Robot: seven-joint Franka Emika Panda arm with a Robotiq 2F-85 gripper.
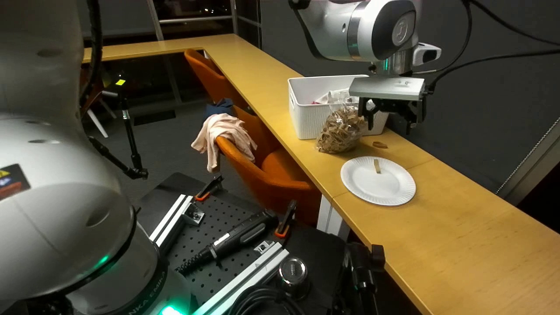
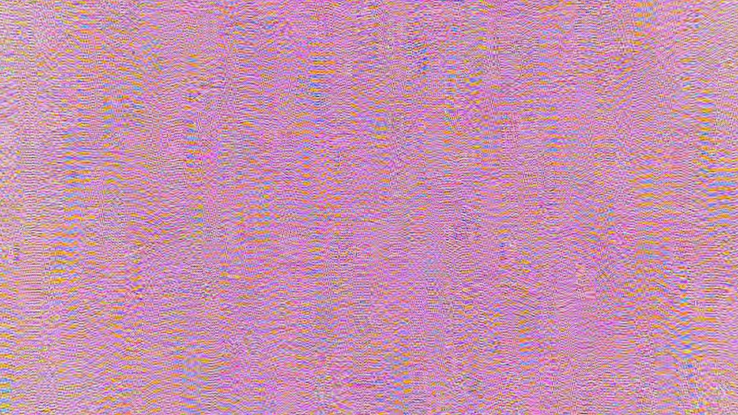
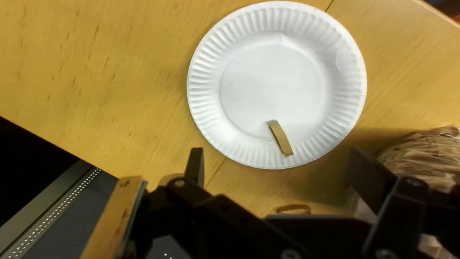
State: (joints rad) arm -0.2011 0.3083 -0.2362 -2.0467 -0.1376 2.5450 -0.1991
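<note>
My gripper (image 1: 390,124) is open and empty, above the table near the bag and the white box. Its two fingers stand wide apart in the wrist view (image 3: 278,162). A brown band (image 1: 379,145) lies on the table below the gripper; it shows partly behind the gripper body in the wrist view (image 3: 294,208). A white paper plate (image 1: 396,186) lies nearby, also in the wrist view (image 3: 273,82). A short tan strip (image 1: 376,166) rests on it near the rim, also in the wrist view (image 3: 281,138). A clear bag of brown bands (image 1: 339,133) stands beside the gripper.
A white box (image 1: 305,118) holding some white items stands behind the bag. The long wooden table (image 1: 463,227) runs beside a grey wall. Orange chairs (image 1: 280,188) stand along its edge. A black cart top (image 1: 203,245) carries tools and cables. An exterior view shows only coloured noise.
</note>
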